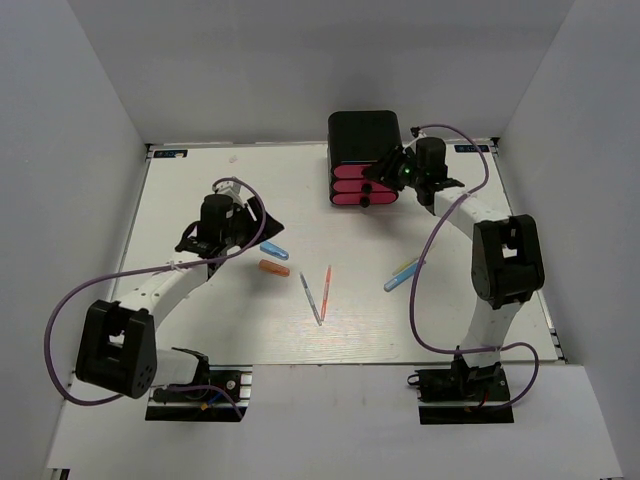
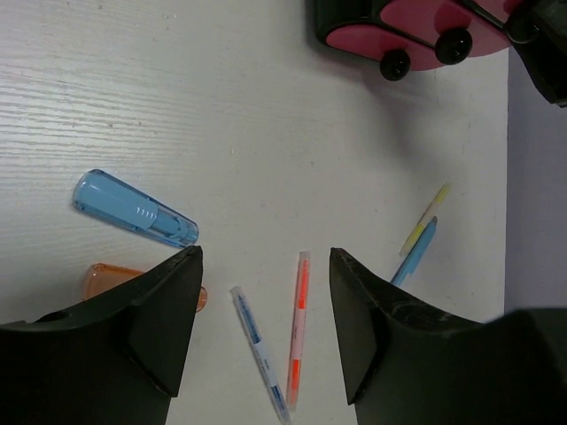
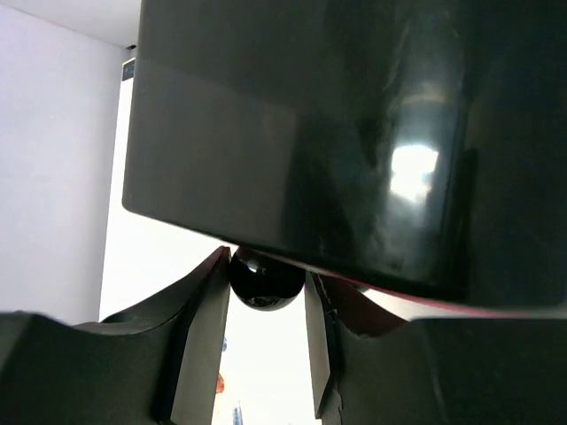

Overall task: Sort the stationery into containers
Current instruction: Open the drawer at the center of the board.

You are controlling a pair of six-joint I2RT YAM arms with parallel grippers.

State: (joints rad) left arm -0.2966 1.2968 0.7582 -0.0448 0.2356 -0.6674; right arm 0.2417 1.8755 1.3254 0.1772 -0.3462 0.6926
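right claw: the right claw (image 3: pixel 266 266) is clenched on a black knob (image 3: pixel 266 283), with a finger pressed against each side of it

which knob: looks like the top one of the three pink drawers (image 1: pixel 352 187). The left wrist view shows the other two knobs bare, with the right claw sitting over the third

drawers: stacked in a glossy black box (image 1: pixel 365 130) at the far side of the worktop (image 1: pixel 200 190), right of centre. From overhead all three fronts look about flush, but I can't tell for sure

left claw: the left claw (image 2: pixel 264 257) is released, jaws spread wide with nothing between them. It hangs over the worktop on the left side

nearest to it: the blue capsule (image 2: pixel 133 210) lies flat just off the left fingertip. The orange capsule (image 2: pixel 111 279) is right beside it, half hidden behind that finger in the wrist view. The two capsules are close but not touching

middle of the worktop: the grey pen (image 2: pixel 257 350) and the red pen (image 2: pixel 299 328) lie in a narrow V, ends nearly meeting on the near side

further right: the yellow pen (image 2: pixel 427 212) and the light-blue marker (image 2: pixel 415 252) lie side by side at a slant, touching or overlapping, in front of the drawers and well apart from them

stationery overall: all of it is loose on the worktop, none of it in either claw
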